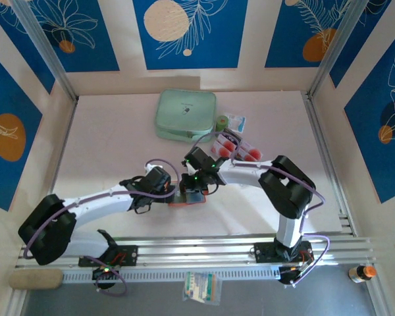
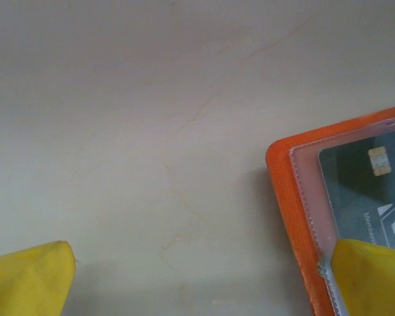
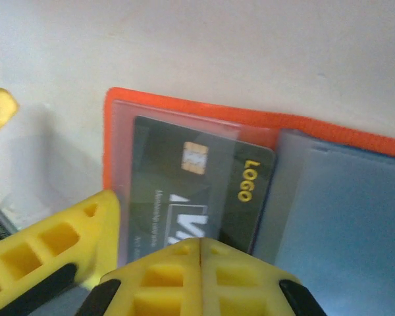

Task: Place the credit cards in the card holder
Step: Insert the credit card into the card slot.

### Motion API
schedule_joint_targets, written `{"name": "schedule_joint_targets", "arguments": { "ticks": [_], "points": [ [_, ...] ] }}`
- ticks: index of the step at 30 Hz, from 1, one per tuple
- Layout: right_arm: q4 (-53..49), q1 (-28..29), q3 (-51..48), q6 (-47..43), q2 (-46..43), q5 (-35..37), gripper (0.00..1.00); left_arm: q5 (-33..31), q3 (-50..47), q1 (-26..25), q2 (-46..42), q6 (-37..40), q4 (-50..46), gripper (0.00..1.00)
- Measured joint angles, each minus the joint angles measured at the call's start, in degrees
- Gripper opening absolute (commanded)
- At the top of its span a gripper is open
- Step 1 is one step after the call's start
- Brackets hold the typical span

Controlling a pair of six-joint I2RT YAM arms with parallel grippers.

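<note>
This is a robotics lab work cell, not a lived-in room. Two white robot arms, the left arm and the right arm, trail looping purple cables and are bolted to aluminium rails at the near edge of a plain white surface. Bare aluminium posts frame the cell, and its walls are printed backdrop panels in blue with pale leaf drawings and orange discs.
</note>
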Motion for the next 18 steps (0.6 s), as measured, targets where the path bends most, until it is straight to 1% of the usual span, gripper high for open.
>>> {"name": "schedule_joint_targets", "arguments": {
  "ticks": [5,11,18],
  "points": [
    [0.0,-0.5,-0.6,0.2,-3.1,0.1,0.03,0.0,0.0,0.5,-0.8,-0.4,-0.6,1.0],
    [-1.1,-0.5,-1.3,0.2,-3.0,1.1,0.03,-0.5,0.0,1.0,-0.3,-1.2,-1.7,1.0],
    [-1.3,-0.5,-1.3,0.2,-1.5,1.6,0.02,-0.8,0.0,1.3,2.2,-1.5,-1.9,1.0]
  ]
}}
